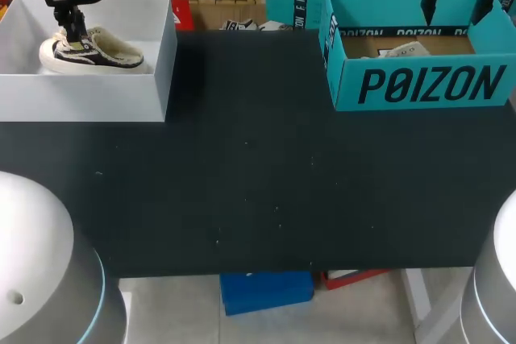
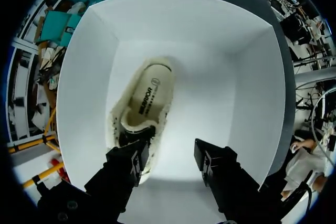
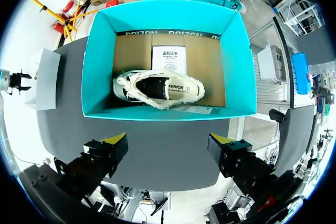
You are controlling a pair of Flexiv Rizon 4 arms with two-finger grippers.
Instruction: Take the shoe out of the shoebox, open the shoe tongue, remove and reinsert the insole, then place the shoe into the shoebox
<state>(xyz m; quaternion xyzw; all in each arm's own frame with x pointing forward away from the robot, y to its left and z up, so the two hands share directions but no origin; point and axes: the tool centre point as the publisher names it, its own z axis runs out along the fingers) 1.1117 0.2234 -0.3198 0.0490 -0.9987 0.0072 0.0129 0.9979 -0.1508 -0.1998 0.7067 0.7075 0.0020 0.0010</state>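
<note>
Left claw is closing on the shoe; right claw released above teal shoebox.

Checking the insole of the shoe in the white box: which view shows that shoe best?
The left wrist view: it looks straight down into the shoe, insole in plain sight. The head view shows its side, partly behind the left gripper. The right wrist view shows only the white box from outside.

On my table, far left: left shoebox, left shoe inside. Far right: right shoebox, right shoe inside. Boxes well apart.
</note>
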